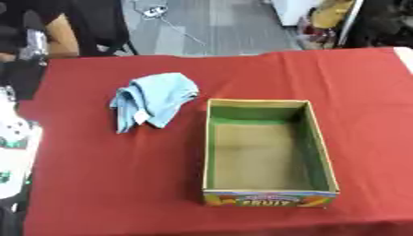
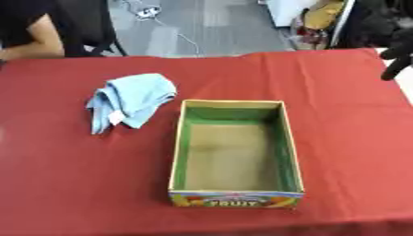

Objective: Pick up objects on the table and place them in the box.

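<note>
A: Start big. What carries everything?

B: A tabletop (image 1: pixel 97 184) under a red cover. On it stands an open cardboard box (image 1: pixel 267 152), green inside and empty, a fruit label on its near end. Its long axis runs from near to far, slightly askew in the left eye view.

A: And the thing to pick up?

B: A light blue cloth (image 1: pixel 151 100), crumpled, lying just beside the box's far left corner and apart from it, as far as I can see. Its long axis runs diagonally, from far right down to near left, and a small pale tag shows near its lower edge.

A: The hands?

B: Both show: the right robot hand (image 2: pixel 395 55), dark, at the far right edge of the right eye view, well apart from the cloth. It holds nothing I can see; whether its fingers are curled I cannot tell. The left robot hand is at the far left edge of the left eye view, near the top.

A: How would you do the step well?

B: I would come down on the bunched middle of the cloth, gather several folds, lift clear of the box's wall, then release over the box's floor.
</note>
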### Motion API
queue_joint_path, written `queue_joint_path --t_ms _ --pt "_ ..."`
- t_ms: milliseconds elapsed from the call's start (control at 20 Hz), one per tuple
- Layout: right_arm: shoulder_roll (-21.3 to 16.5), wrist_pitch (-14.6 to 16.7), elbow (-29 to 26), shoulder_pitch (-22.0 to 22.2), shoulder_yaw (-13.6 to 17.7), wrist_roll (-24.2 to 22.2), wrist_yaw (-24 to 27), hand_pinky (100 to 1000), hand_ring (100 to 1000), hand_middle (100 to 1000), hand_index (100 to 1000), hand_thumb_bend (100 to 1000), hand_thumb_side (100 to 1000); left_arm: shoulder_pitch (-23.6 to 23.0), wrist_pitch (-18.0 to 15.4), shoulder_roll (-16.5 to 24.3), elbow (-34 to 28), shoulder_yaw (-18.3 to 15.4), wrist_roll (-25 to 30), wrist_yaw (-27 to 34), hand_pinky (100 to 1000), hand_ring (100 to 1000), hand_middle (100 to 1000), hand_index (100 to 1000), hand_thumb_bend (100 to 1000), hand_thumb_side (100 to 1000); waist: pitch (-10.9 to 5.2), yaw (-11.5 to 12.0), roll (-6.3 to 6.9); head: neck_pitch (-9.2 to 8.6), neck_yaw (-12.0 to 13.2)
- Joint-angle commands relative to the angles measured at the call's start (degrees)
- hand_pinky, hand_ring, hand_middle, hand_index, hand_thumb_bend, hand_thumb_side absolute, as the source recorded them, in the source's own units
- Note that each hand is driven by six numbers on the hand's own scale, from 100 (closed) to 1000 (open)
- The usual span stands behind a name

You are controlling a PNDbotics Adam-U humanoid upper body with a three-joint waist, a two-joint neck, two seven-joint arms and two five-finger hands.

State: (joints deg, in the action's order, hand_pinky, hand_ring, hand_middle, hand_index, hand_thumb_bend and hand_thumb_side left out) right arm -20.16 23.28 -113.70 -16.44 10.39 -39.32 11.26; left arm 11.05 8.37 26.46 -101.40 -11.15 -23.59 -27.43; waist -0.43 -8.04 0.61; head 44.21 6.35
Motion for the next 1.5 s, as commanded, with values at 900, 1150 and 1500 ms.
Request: queue_joint_path --t_ms 900,1150,1500 --pt "-1.27 -0.09 -0.90 0.00 -0.55 -1.42 0.89 506 689 757 944 257 615 32.83 7.47 14.64 43.08 16.68 41.05 -17.42 468 492 825 902 526 887 -1.59 -1.36 0.57 -0.09 1.81" --pt "-0.97 0.00 -0.90 -0.22 -0.71 -1.64 1.17 506 689 757 944 257 617 36.17 6.82 8.41 55.96 16.65 46.27 -23.08 474 501 822 904 575 941 -1.33 -1.51 0.31 -0.09 2.01" --pt "-0.45 0.01 -0.90 -0.82 -0.79 -1.85 1.49 506 689 757 944 255 617 34.63 4.01 1.24 61.22 16.76 42.56 -24.10 472 492 812 897 633 980 -0.76 -1.94 0.05 -0.09 2.58"
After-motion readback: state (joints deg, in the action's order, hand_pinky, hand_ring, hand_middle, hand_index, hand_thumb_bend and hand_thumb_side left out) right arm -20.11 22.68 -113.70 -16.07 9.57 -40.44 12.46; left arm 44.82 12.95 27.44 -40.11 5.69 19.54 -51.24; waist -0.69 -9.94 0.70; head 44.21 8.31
